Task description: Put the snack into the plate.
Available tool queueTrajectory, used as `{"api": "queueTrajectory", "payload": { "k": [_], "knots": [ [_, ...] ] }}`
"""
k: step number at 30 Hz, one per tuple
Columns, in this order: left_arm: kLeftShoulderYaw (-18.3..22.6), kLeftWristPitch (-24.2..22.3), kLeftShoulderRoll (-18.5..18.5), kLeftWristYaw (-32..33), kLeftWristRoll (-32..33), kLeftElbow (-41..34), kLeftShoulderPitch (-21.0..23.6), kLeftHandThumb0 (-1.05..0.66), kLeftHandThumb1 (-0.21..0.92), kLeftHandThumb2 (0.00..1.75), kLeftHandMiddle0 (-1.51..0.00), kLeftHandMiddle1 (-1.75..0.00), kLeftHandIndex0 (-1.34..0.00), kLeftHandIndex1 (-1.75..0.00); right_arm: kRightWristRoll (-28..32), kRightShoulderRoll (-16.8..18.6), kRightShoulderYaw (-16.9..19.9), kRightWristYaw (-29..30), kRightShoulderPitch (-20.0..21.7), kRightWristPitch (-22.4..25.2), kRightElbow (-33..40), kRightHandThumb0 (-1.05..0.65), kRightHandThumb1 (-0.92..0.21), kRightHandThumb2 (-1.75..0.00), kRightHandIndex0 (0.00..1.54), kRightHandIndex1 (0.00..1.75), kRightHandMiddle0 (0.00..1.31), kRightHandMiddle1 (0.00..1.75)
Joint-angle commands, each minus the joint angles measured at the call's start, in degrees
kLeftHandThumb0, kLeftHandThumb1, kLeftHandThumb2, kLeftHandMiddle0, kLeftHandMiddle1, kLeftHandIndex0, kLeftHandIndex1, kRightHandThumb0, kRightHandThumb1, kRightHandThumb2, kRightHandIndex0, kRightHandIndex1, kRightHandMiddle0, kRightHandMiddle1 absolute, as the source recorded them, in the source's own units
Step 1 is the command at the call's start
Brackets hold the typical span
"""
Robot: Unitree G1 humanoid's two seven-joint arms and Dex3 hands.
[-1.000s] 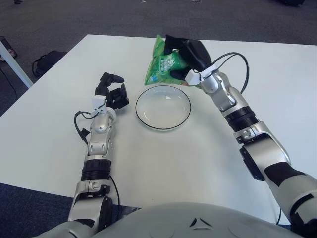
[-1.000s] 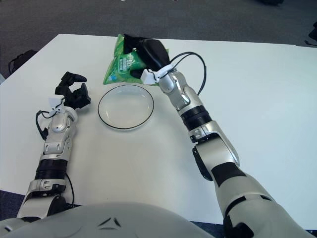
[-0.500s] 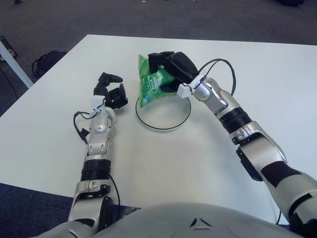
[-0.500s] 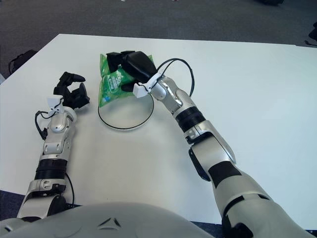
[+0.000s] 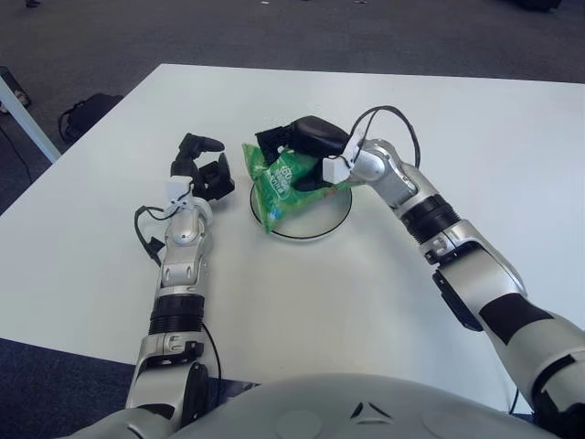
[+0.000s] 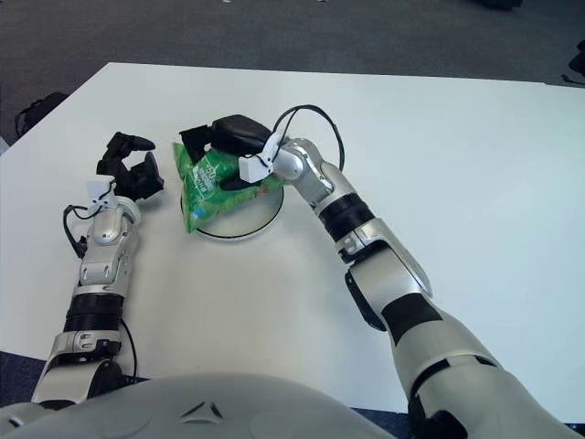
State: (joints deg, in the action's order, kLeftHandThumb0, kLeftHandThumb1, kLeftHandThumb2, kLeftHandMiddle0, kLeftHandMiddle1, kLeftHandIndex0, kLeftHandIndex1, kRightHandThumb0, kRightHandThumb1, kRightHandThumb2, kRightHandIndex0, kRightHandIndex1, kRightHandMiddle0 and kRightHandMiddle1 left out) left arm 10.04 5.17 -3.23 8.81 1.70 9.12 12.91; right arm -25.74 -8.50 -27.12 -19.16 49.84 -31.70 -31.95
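Probably an office: white table (image 5: 512,128), grey carpet (image 5: 110,37)

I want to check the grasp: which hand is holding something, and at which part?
The right hand holds the green snack bag by its upper end, over the plate. The left hand holds nothing.

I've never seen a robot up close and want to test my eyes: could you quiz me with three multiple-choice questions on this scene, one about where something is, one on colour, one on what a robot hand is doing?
1. Where is the snack bag?
A. Over the plate
B. On the floor
C. At the table's far right corner

2. What colour is the bag?
A. Red
B. Green
C. Blue

3. What is the right robot hand doing?
A. Resting empty
B. Gripping the bag
C. Lifting the plate

Answers:
1 A, the bag covers the plate.
2 B, its wrapper is green.
3 B, the right robot hand clasps the bag; the left robot hand waits beside, empty.
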Motion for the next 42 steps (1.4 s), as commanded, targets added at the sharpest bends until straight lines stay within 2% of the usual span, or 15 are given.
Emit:
{"api": "queueTrajectory", "payload": {
  "k": [1, 2, 3, 4, 7, 8, 9, 10, 13, 16, 19, 34, 42],
  "knots": [
    [0.4, -0.7, 1.6, 1.0, 0.6, 0.6, -1.3, -0.45, 0.42, 1.18, -1.17, -1.75, -0.53, -1.75, 0.2, 0.2, -0.6, -1.9, 1.0, -0.1, -2.0, -0.01, -0.28, -1.30, 0.60, 1.75, 0.57, 1.55],
    [0.5, -0.9, 1.8, 1.4, 0.7, 0.6, -1.3, -0.45, 0.42, 1.19, -1.17, -1.75, -0.53, -1.75, 0.2, -0.2, -0.7, -2.1, 0.9, -1.0, -2.5, -0.01, -0.30, -1.26, 0.58, 1.75, 0.56, 1.53],
    [0.5, -1.0, 1.9, 1.6, 0.7, 0.6, -1.2, -0.45, 0.41, 1.20, -1.17, -1.75, -0.54, -1.75, 0.2, -0.5, -0.6, -2.2, 0.9, -1.7, -2.8, -0.17, -0.27, -1.18, 0.37, 1.73, 0.36, 1.57],
    [0.6, -1.0, 2.2, 2.1, 0.6, 0.6, -1.2, -0.46, 0.40, 1.22, -1.17, -1.75, -0.55, -1.75, 0.3, -0.7, -0.8, -2.7, 1.0, -2.7, -3.1, -0.29, -0.24, -1.12, 0.24, 1.72, 0.23, 1.61],
    [0.6, -1.1, 2.4, 2.7, 0.4, 0.6, -1.2, -0.46, 0.37, 1.25, -1.18, -1.75, -0.57, -1.75, 0.4, -0.7, -0.8, -3.4, 1.4, -4.1, -3.6, -0.45, -0.24, -0.99, 0.08, 1.23, 0.08, 1.16],
    [0.5, -1.3, 2.5, 3.0, 0.2, 0.4, -1.3, -0.46, 0.37, 1.25, -1.18, -1.75, -0.57, -1.75, 0.2, -1.9, -0.8, -3.7, 1.0, -5.3, -2.4, -0.46, -0.24, -0.97, 0.06, 1.18, 0.06, 1.11],
    [0.4, -1.3, 2.4, 3.2, 0.1, 0.3, -1.3, -0.47, 0.36, 1.26, -1.18, -1.75, -0.58, -1.75, -0.7, -2.8, -1.0, -3.9, 1.0, -6.1, -1.8, -0.55, -0.29, -0.92, 0.04, 0.75, 0.04, 0.81],
    [0.4, -1.4, 2.4, 3.3, 0.0, 0.2, -1.3, -0.47, 0.36, 1.26, -1.19, -1.75, -0.58, -1.75, -1.4, -3.4, -1.2, -4.0, 1.0, -6.6, -1.3, -0.62, -0.35, -0.84, 0.02, 0.48, 0.02, 0.55],
    [0.2, -1.3, 2.2, 3.2, 0.0, 0.2, -1.4, -0.46, 0.37, 1.25, -1.19, -1.75, -0.57, -1.75, -2.6, -3.8, -1.5, -4.1, 1.1, -6.1, -0.9, -0.70, -0.45, -0.73, 0.01, 0.16, 0.01, 0.19],
    [0.1, -1.1, 2.0, 2.7, 0.3, 0.2, -1.5, -0.45, 0.40, 1.21, -1.19, -1.75, -0.55, -1.75, -3.2, -3.9, -1.4, -3.8, 0.7, -4.8, 0.2, -0.72, -0.52, -0.65, 0.00, 0.05, 0.00, 0.06],
    [0.1, -1.1, 2.0, 2.4, 0.6, 0.2, -1.5, -0.45, 0.42, 1.18, -1.19, -1.75, -0.53, -1.75, -4.1, -4.1, -1.3, -2.8, 0.5, -4.8, 0.7, -0.74, -0.55, -0.60, 0.00, 0.02, 0.00, 0.02],
    [0.2, 0.3, 1.0, 1.0, 0.6, 1.4, -1.3, -0.44, 0.44, 1.16, -1.24, -1.75, -0.51, -1.75, -3.5, -4.3, -0.7, -3.3, 1.1, -3.8, 1.6, -0.75, -0.60, -0.48, 0.00, 0.00, 0.00, 0.00],
    [0.1, 1.3, 0.3, 0.1, 0.5, 2.4, -1.2, -0.44, 0.45, 1.15, -1.20, -1.75, -0.51, -1.75, -2.0, -4.1, 1.0, -3.9, 1.3, -1.1, 3.5, -0.73, -0.61, -0.47, 0.00, 0.00, 0.00, 0.00]
  ]
}}
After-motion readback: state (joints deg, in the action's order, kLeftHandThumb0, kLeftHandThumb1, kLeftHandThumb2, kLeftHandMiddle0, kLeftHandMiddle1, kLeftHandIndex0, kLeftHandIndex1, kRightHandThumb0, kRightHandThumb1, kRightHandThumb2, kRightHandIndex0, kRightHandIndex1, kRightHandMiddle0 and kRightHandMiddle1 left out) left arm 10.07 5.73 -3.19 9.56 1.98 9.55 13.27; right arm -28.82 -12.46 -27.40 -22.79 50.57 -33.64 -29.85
